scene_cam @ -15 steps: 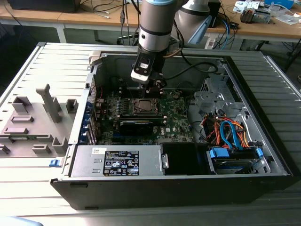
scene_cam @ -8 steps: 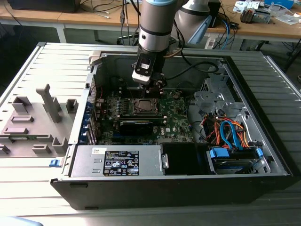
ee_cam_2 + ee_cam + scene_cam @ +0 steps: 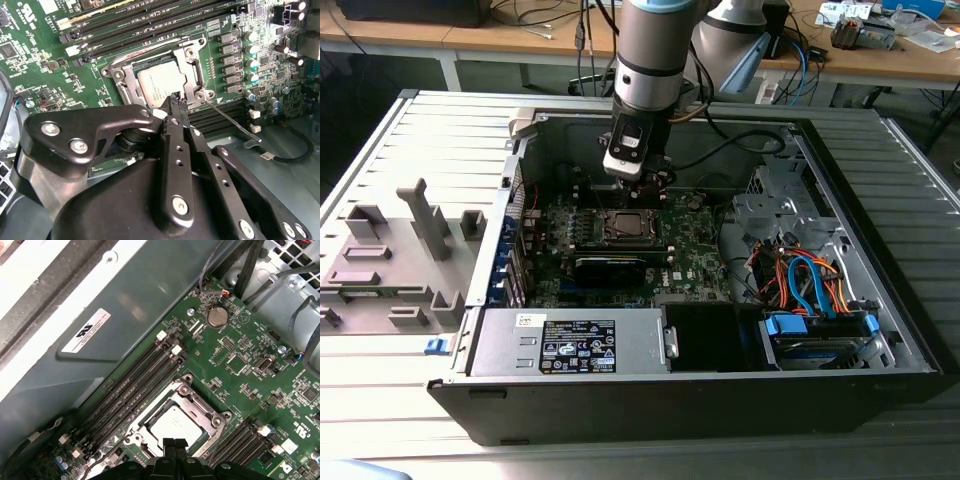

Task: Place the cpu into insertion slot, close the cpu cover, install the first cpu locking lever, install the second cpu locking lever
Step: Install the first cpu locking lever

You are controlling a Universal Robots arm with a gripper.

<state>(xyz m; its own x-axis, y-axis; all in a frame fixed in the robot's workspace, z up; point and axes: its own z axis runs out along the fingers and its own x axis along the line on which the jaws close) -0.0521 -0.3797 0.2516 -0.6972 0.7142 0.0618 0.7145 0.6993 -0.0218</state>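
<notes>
The tool (image 3: 176, 102), closed and empty, hovered by the cover (image 3: 192, 67) over the cpu (image 3: 159, 85); the wire lever (image 3: 232, 119) looked springy, best pressed near its end.

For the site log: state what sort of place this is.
Probably an electronics lab or workshop: an opened computer case lies on a slatted metal table, the gripper over its motherboard, with cable-strewn wooden workbenches behind.
</notes>
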